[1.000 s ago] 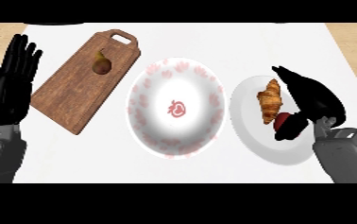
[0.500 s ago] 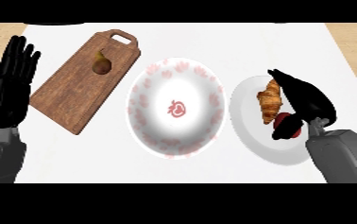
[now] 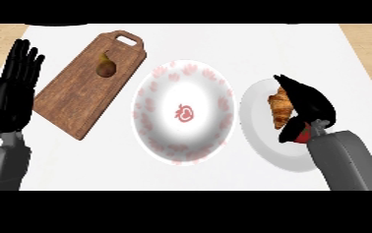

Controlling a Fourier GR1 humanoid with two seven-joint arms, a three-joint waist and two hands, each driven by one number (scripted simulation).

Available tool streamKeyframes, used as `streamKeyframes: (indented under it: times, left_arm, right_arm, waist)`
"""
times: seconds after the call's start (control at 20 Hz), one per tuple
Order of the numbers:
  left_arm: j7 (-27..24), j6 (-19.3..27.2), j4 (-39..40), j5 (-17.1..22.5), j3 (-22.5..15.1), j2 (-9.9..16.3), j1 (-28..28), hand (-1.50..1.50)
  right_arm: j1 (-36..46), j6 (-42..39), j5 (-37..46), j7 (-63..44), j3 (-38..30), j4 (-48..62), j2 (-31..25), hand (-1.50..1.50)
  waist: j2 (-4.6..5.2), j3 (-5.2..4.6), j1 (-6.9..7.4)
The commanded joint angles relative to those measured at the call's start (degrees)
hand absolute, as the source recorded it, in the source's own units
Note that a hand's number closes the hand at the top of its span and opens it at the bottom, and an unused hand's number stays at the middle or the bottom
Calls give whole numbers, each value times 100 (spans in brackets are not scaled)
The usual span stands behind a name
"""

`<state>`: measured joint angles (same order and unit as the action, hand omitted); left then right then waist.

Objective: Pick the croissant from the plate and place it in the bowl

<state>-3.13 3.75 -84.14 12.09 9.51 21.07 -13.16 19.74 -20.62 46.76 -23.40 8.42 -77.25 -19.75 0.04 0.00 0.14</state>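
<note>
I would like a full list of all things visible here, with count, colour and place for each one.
Counter: one, white, under everything.
Cutting board: one, brown wood, left of centre.
Pear: one, brown, on the cutting board.
Bowl: one, white with red pattern, centre.
Plate: one, white, right.
Croissant: one, golden brown, on the plate.
Left hand: one, black, open, resting at left edge.
Right hand: one, black, curled over the croissant.

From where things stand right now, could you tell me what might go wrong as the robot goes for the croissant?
The right hand covers the croissant's right side, so whether the fingers enclose it is hidden; it could slip on lifting. The croissant lies on the plate close to the bowl, so a low carry might clip the bowl's rim.
</note>
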Motion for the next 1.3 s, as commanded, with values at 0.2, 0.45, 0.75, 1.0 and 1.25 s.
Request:
streamKeyframes:
  times: [0.2, 0.45, 0.75, 1.0, 1.25]
  left_arm:
    - [-41, -100, 58, -118, 107, -193, 31, 0]
    - [259, -123, -102, -226, 166, -171, -63, 0]
    - [127, -97, -108, -294, 80, -371, -8, 0]
    - [329, 60, -68, -456, 111, -397, -336, 0]
    - [174, -131, -56, -378, 13, -438, -268, 0]
  right_arm:
    - [493, 133, 256, 491, -442, 1203, 5, -150]
    - [455, 473, 551, 622, -484, 1650, 177, -150]
    - [166, 1375, 850, 1222, -349, 1570, 236, 150]
    - [647, 1371, 1076, 1297, -454, 1941, 267, 150]
    - [1230, 449, 734, 3719, -360, 2500, -1238, 150]
  waist:
    - [2, 0, 10]
    - [0, 0, 7]
    - [-3, 1, 1]
    - [0, 1, 4]
    - [118, 19, 228]
